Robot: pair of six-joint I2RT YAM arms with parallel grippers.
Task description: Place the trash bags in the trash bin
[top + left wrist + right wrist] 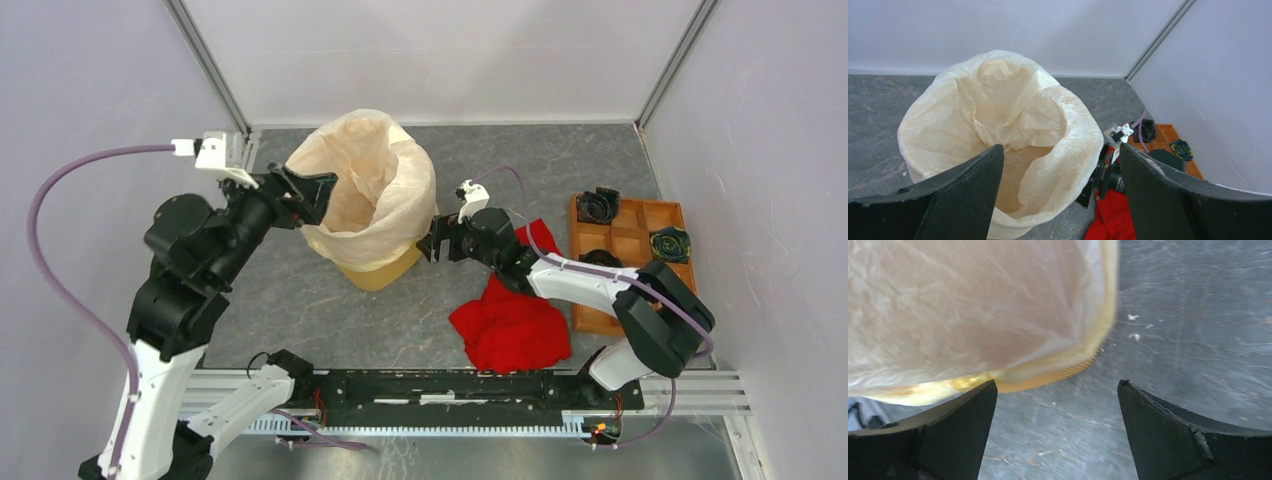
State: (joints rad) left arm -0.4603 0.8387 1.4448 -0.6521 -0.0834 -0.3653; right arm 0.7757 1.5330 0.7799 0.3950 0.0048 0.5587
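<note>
While the trash bag (365,190) is draped over the trash bin (385,272), the left claw (322,198) and right claw (432,242) are noted spread wide, nothing gripped.

The trash bag (370,190) is cream-white and translucent over the yellow-orange trash bin (385,272), centre frame. Lower right, the cloth (510,330) is red; the tabletop (290,300) is mottled grey.

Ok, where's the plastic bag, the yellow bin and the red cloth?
plastic bag (395,205), top view, on its wrinkly outer side.
yellow bin (385,274), top view, on the bare bottom part showing under the bag.
red cloth (512,328), top view, on the middle of the heap.
</note>
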